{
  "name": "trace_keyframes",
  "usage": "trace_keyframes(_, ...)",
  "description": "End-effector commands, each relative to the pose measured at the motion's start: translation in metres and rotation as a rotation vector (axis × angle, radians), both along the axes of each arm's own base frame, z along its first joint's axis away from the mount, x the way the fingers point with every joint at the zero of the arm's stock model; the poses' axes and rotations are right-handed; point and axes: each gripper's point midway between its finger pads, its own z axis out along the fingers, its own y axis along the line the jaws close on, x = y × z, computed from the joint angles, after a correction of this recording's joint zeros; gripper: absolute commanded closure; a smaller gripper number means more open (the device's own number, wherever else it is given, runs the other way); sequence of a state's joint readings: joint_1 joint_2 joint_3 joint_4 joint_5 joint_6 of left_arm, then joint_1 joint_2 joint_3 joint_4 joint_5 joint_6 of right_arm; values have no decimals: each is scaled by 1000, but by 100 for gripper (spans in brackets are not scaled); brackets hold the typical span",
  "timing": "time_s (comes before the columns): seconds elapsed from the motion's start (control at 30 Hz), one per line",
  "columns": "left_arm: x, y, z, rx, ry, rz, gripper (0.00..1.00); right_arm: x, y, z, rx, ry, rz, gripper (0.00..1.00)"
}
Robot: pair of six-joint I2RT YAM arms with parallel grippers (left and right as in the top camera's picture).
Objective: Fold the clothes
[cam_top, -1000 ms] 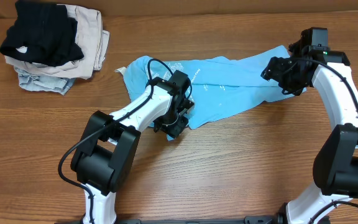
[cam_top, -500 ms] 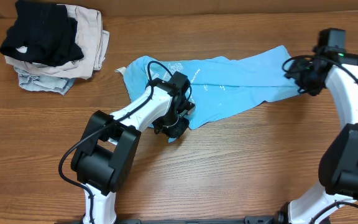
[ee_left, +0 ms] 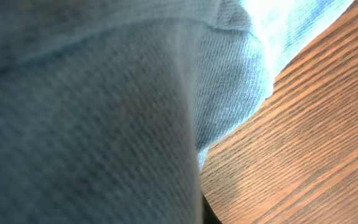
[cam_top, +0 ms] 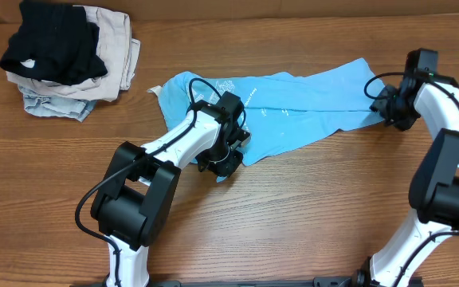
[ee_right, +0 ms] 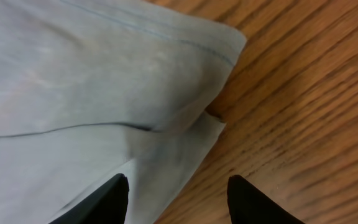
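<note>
The light sky-blue T-shirt (cam_top: 309, 104) lies crumpled in a long band across the middle of the table, with white print near its left part. My left gripper (cam_top: 223, 159) is at the shirt's lower left edge and shut on the cloth. The cloth (ee_left: 104, 93) fills much of the left wrist view and hides the fingers. My right gripper (cam_top: 389, 108) is open just above the shirt's right end. In the right wrist view its two black fingertips (ee_right: 179, 193) straddle the edge of a hemmed corner of the shirt (ee_right: 73, 93).
A pile of folded garments stands at the back left: a black one (cam_top: 54, 40) on top of beige (cam_top: 118, 48) and pale denim (cam_top: 50, 104) ones. Bare wooden table (cam_top: 309, 207) lies in front of the shirt.
My right gripper has swung off the shirt to the right and come back down at the shirt's right end. The left arm and the shirt have not moved.
</note>
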State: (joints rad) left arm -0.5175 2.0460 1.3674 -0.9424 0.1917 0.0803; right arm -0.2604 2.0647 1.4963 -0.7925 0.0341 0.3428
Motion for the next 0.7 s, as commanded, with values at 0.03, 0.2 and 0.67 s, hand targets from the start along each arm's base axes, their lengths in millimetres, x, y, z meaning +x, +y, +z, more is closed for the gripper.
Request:
trace_keyframes(0.03,-6,-2,-7,3,20,1,96,-2,-10,-12,-58,31,-13,45)
trace_keyframes(0.2,-5,-2,-7,3,18,2,96,1,-18,-13,-101,24,-24,46)
trace_keyframes(0.67,-1,6,-9,49,-5,6,96,-9,-19,-35,-116,31,-30,52)
